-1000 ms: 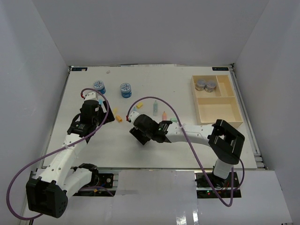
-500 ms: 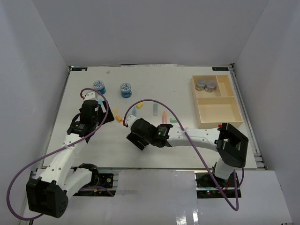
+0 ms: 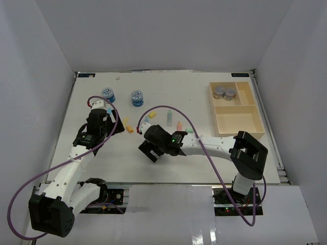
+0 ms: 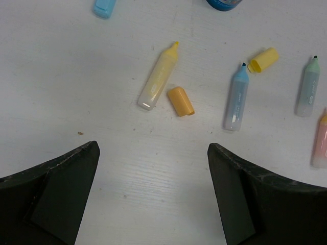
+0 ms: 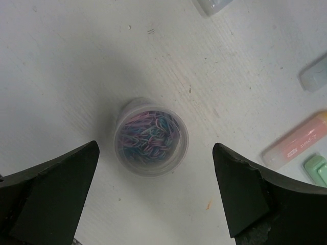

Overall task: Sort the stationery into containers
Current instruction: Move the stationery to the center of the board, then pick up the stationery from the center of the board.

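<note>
In the right wrist view a small clear round tub of coloured paper clips (image 5: 152, 137) stands on the white table. My right gripper (image 5: 155, 145) is open above it, one finger on each side, neither touching. From above, that gripper (image 3: 148, 151) hides the tub. My left gripper (image 4: 153, 148) is open over bare table. Ahead of it lie a yellow marker (image 4: 158, 76), an orange cap (image 4: 181, 101), a blue marker (image 4: 236, 97) and a yellow cap (image 4: 264, 59). The wooden tray (image 3: 237, 122) sits at the far right, with two grey tubs (image 3: 224, 93) in one small section.
Two blue-and-white tubs (image 3: 108, 93) (image 3: 137, 97) stand at the back left. A green marker (image 4: 308, 87) and a pink-orange marker (image 4: 321, 140) lie right of the blue one. White walls close in the table on three sides.
My right gripper has opened wide around the tub and shifted slightly over it. The left arm has stayed still.
</note>
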You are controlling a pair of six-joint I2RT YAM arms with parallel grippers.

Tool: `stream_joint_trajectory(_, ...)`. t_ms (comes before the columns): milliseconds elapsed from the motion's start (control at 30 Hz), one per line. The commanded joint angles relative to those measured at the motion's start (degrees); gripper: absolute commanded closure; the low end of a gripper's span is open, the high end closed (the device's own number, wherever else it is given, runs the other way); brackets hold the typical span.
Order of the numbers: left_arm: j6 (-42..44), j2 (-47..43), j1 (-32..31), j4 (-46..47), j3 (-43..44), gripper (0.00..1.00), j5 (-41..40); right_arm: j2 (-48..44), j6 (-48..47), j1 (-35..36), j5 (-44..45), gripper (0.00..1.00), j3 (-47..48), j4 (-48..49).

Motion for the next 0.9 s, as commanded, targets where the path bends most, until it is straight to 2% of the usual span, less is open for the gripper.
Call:
stream_joint_trajectory(0, 0.30, -1.17, 0.38, 0.74, 0.12, 0.02, 0.50, 1.54, 0.63, -1.43, -4.50, 0.02, 1.77, 2.33)
stream_joint_trajectory(133, 0.30, -1.35, 0.29, 0.74, 0.12, 0.02, 0.41, 2.94, 0.55, -2.66, -6.88, 0.02, 1.86, 3.47)
stream_joint_trajectory(333, 0.39, -1.53, 0.29, 0.66, 0.12, 0.02, 0.33, 4.79, 0.37, -3.45, -9.16, 0.11, 1.69, 4.27)
stream_joint_trajectory(500, 0.39, -1.44, 0.38, 0.74, -0.05, 0.02, 0.33, 4.62, 0.72, -4.24, -9.69, 0.26, 0.98, 4.62)
stream_joint_trajectory(567, 0.39, -1.44, 0.38, 0.65, -0.05, 0.02, 0.41, 3.39, 0.81, -4.42, -8.73, 0.35, 0.37, 4.62)
stream_joint_trajectory(667, 0.30, -1.44, 0.38, 0.74, -0.05, 0.02, 0.59, 0.58, 0.81, -6.08, -8.11, 0.40, -0.59, 4.36)
stream_joint_trajectory(700, 0.30, -1.26, 0.47, 0.74, 0.04, 0.02, 0.68, -0.30, 0.72, -7.83, -8.02, 0.42, -0.86, 4.27)
stream_joint_trajectory(767, 0.30, -1.17, 0.47, 0.74, 0.12, 0.02, 0.76, -3.02, 0.37, -10.12, -8.20, 0.54, -1.74, 4.00)
stream_joint_trajectory(867, 0.39, -1.09, 0.47, 0.74, 0.04, 0.02, 0.94, -6.89, -0.51, -16.87, -8.64, 0.56, -2.01, 2.95)
